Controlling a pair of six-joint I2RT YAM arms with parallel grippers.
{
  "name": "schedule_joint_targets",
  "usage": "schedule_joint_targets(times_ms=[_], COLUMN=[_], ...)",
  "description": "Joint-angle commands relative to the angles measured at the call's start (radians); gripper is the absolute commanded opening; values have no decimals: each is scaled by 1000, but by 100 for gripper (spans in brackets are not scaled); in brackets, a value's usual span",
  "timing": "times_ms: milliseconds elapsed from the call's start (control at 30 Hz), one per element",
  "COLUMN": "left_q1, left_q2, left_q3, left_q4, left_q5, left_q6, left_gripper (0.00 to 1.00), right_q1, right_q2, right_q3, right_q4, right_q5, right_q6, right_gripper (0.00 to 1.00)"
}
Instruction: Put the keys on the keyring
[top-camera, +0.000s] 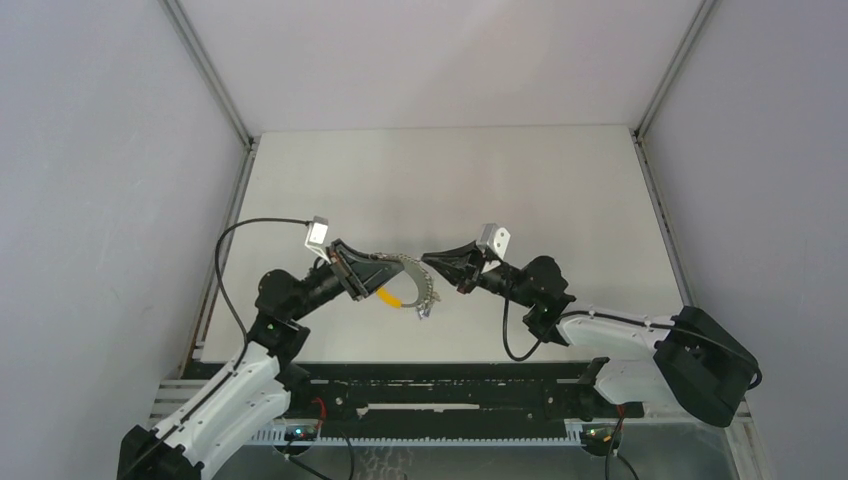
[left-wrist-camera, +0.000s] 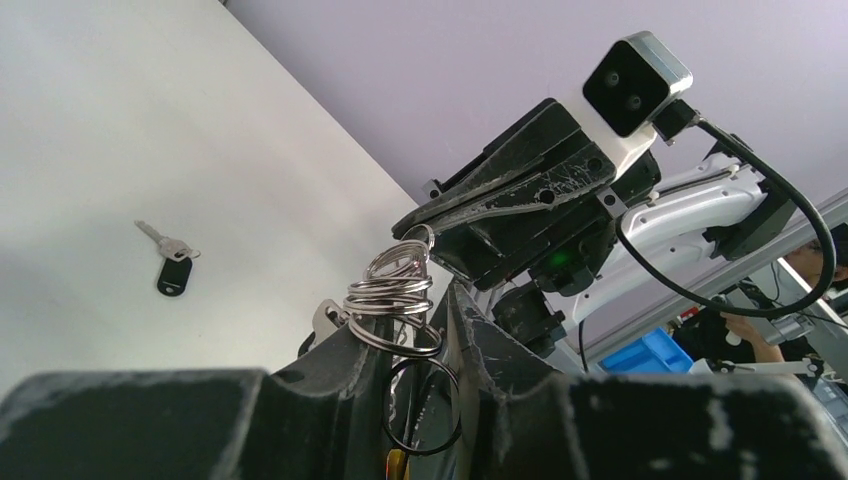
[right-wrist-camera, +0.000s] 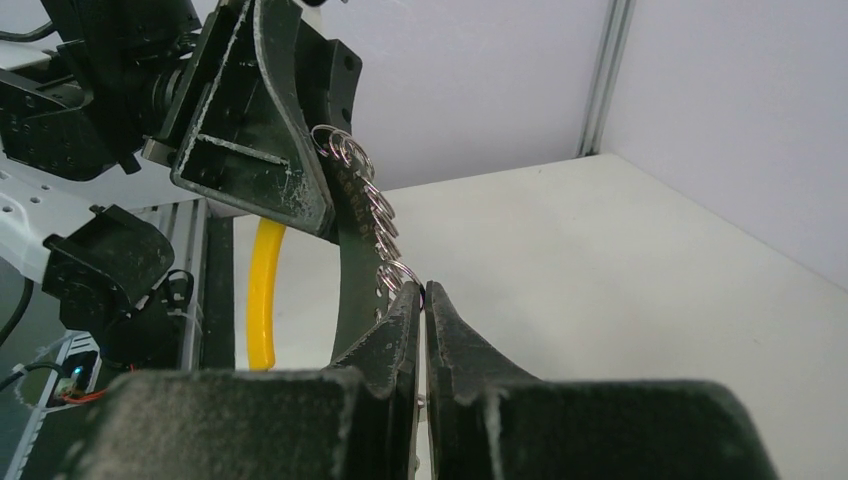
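Top view: both arms reach inward and meet at frame centre. The left fingers (top-camera: 370, 272) are clamped on the keyring (top-camera: 425, 290), and its yellow band (top-camera: 388, 296) hangs beneath them.

Left wrist view: the stacked silver rings sit between the left fingers. The right fingers (left-wrist-camera: 480, 205) are together, tips touching the uppermost ring. The key (left-wrist-camera: 170, 265) lies flat on the surface (left-wrist-camera: 120, 120) at frame left, well apart.

Right wrist view: the closed right fingers meet the nearest ring at lower centre.

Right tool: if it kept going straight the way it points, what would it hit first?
The keyring, almost at once: the right tool has its closed tips at one of the small metal rings, apparently touching. Right behind is the left tool, which holds the keyring.
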Motion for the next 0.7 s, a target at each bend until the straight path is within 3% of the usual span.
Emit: schedule_joint_targets(times_ms=[0, 267, 567, 667], left_q1=[14, 29, 34, 36], left_q2=[-49, -110, -112, -102], left_q3=[32, 113, 158, 179], left_q4=[-42, -254, -295, -331], left_q5=[2, -7, 16, 25], left_q6=[61, 176, 193, 243], left_gripper=[0, 0, 0, 0], right_q1=[-5, -8, -7, -8], right_q2=[-3, -13, -14, -24], right_q3=[9, 9, 9, 9], right_q4=[53, -7, -42, -68], right_q5=[1, 5, 16, 4], right_q6=[37, 25, -5, -35], right_gripper=[0, 2, 9, 17])
